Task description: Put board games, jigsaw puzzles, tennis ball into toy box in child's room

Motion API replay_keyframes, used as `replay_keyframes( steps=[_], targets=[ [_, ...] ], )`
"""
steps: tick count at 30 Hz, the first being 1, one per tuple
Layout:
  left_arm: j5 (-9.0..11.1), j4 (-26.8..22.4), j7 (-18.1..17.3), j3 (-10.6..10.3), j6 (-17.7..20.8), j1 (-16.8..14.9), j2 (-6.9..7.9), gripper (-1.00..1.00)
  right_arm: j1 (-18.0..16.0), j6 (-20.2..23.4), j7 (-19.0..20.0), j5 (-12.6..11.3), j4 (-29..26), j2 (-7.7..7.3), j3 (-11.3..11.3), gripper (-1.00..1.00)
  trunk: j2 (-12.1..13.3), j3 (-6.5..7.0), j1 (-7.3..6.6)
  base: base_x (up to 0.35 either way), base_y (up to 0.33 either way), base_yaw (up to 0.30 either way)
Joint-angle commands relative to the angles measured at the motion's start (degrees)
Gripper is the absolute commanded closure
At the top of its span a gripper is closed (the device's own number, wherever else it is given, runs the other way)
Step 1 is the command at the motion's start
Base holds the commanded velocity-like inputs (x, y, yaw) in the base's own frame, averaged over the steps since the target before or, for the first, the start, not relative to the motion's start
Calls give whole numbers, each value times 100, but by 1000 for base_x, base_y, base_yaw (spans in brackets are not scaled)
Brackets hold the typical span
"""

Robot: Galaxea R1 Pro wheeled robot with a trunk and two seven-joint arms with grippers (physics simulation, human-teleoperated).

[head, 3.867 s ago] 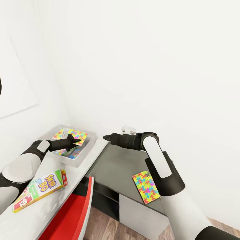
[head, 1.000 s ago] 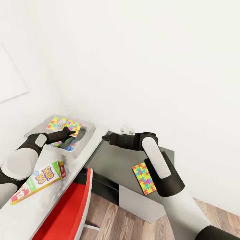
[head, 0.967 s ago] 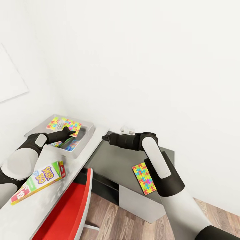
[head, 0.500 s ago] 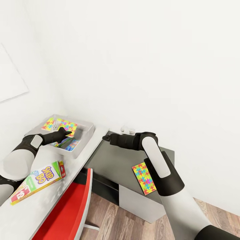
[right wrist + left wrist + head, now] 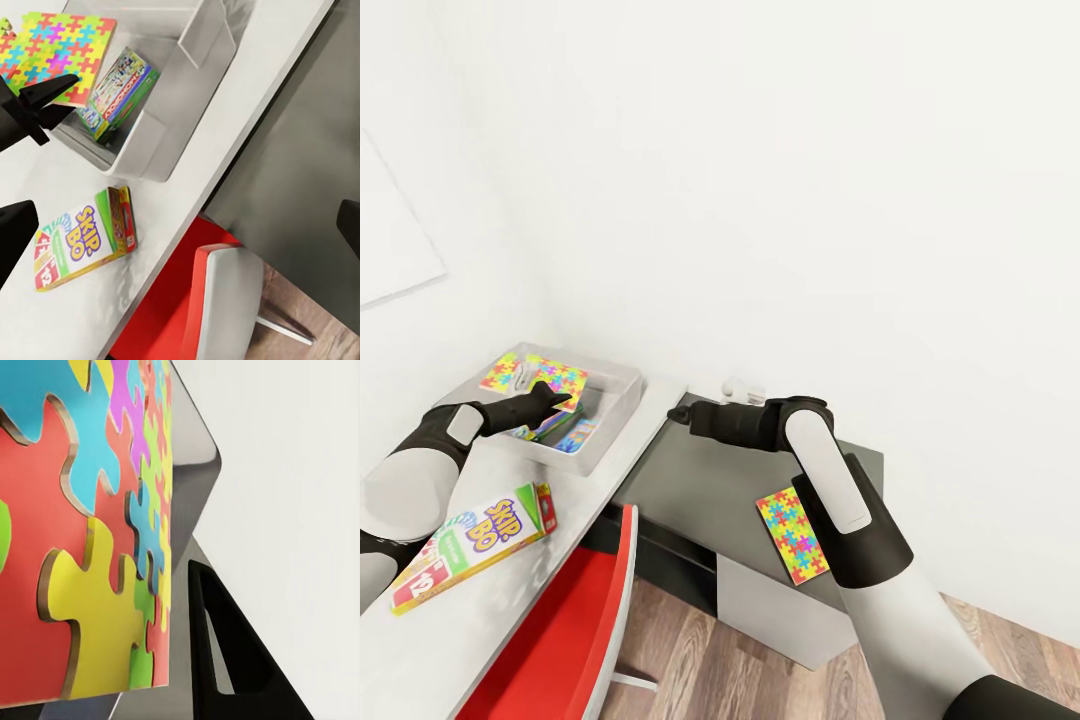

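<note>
My left gripper is shut on the edge of a multicolour jigsaw puzzle and holds it tilted above the far side of the pale grey toy box. The left wrist view has that puzzle close up beside one finger. A colourful board game lies inside the toy box. A Skip-Bo board game rests on the light grey table. A second jigsaw puzzle lies on the dark corner section. My right gripper hovers open over that section. The tennis ball and bed are out of view.
A red chair is tucked under the table's front edge, just below the Skip-Bo game. White walls close the corner behind the toy box. A small white object sits against the wall behind my right arm. Wood-plank floor lies below.
My left gripper has carried the puzzle a little way over the toy box. The right arm has stayed put. The head view shifted only before one second ago.
</note>
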Motion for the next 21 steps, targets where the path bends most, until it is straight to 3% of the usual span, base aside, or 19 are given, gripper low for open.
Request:
replay_keyframes(
  steps=[1, 18, 21],
  targets=[
    [-61, -4, -40, 47, 32, -10, -2, 100, -7, 11, -60, -51, -3, 2, 1, -100, -12, -11, 3, 0, 0, 0],
    [-55, 2, -48, 47, 37, -13, -1, 100, -7, 7, -63, -51, -2, 2, 1, -100, -12, -140, 3, 0, 0, 0],
    [-54, 22, -72, 46, 174, -13, 2, 100, -7, 7, -68, -57, -6, 2, 1, -100, -12, -168, 3, 0, 0, 0]
  ],
)
